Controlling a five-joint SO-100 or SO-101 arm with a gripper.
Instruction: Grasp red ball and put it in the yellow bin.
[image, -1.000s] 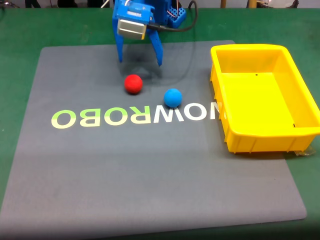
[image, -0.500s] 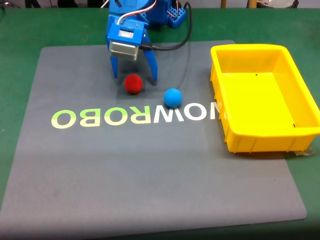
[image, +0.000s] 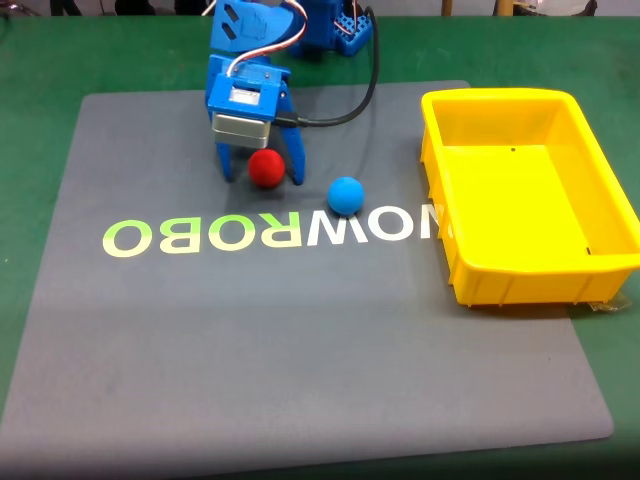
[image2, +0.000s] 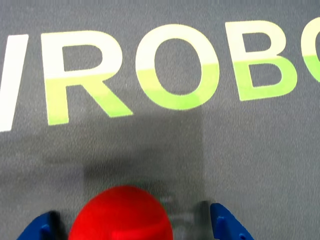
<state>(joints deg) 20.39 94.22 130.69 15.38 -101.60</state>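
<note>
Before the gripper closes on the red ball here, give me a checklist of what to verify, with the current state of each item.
1. Red ball sits between the fingers of the gripper: ok, confirmed in the wrist view.
2. Jaws open wider than the ball: ok.
3. Fingertips low enough, at mat level: cannot tell.
4. Blue ball outside the jaws: ok, apart on the right in the fixed view.
5. Yellow bin upright, nothing lying in it: ok.
6. Cable clear of the ball: ok.
</note>
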